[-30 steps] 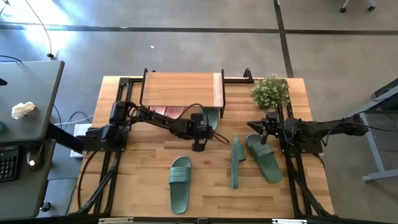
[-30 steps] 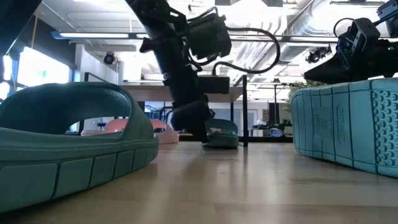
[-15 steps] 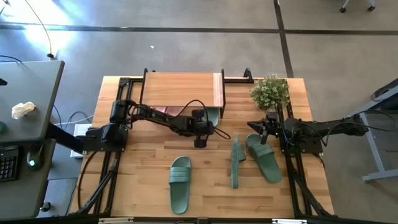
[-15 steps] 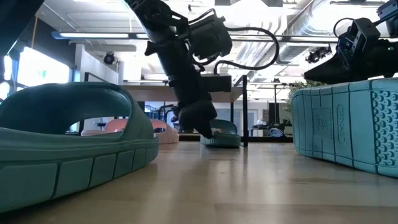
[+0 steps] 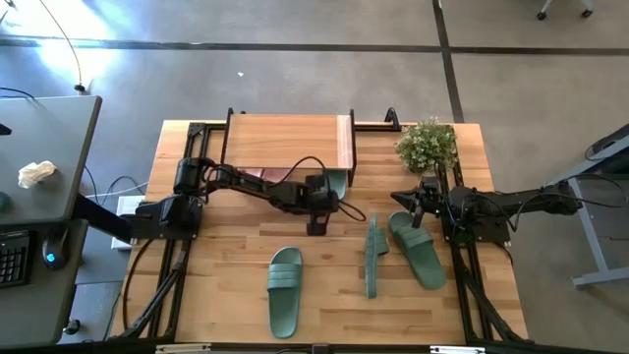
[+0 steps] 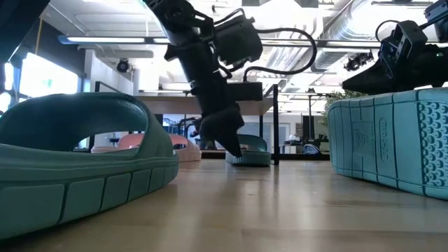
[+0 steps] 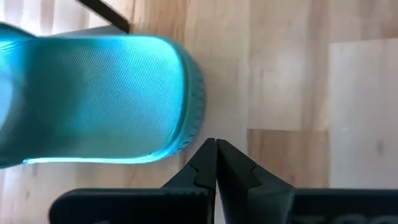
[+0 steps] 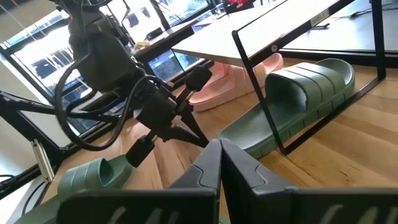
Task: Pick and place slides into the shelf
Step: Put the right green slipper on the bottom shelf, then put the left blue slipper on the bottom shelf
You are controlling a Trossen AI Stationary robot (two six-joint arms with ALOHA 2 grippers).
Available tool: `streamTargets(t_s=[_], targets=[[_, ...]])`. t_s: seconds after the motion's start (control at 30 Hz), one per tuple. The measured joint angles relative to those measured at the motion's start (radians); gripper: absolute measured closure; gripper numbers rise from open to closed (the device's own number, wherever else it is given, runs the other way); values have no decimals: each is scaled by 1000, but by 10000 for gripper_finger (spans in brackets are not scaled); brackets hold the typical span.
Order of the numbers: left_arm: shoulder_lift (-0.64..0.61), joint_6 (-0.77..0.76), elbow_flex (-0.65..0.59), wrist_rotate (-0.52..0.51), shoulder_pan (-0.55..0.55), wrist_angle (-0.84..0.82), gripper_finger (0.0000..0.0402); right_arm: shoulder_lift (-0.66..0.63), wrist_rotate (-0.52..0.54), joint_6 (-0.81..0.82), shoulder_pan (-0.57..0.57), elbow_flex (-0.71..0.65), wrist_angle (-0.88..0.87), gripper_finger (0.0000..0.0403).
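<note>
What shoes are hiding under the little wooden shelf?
Under the shelf sit light pink slides and one green slide, its heel poking out the front. From above, the plank top covers most of them.

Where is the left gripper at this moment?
In the high view, the left gripper is mid-table, shut, just before the green slide under the shelf at its right end.

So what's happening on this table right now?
The left gripper, shut and empty, sits just behind the heel of a green slide that lies partly under the shelf, beside the pink slides. Three more green slides wait on the table: one flat, one on its edge, one by the right gripper, which rests shut near the plant.
</note>
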Motion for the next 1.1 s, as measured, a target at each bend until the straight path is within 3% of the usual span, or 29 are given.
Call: streamTargets(t_s=[0.23, 0.5, 0.8, 0.93, 1.1], targets=[[-8, 2, 68, 61, -13, -90, 401, 0, 1, 0, 0, 0, 0, 403], [-9, 161, 235, 142, -104, -404, 401, 0, 2, -2, 0, 0, 0, 403], [-9, 351, 489, 215, -249, -717, 401, 0, 2, -2, 0, 0, 0, 403], [-8, 385, 620, 278, -300, -834, 401, 0, 2, -2, 0, 0, 0, 403], [-8, 391, 779, 286, -364, -959, 401, 0, 2, -2, 0, 0, 0, 403]])
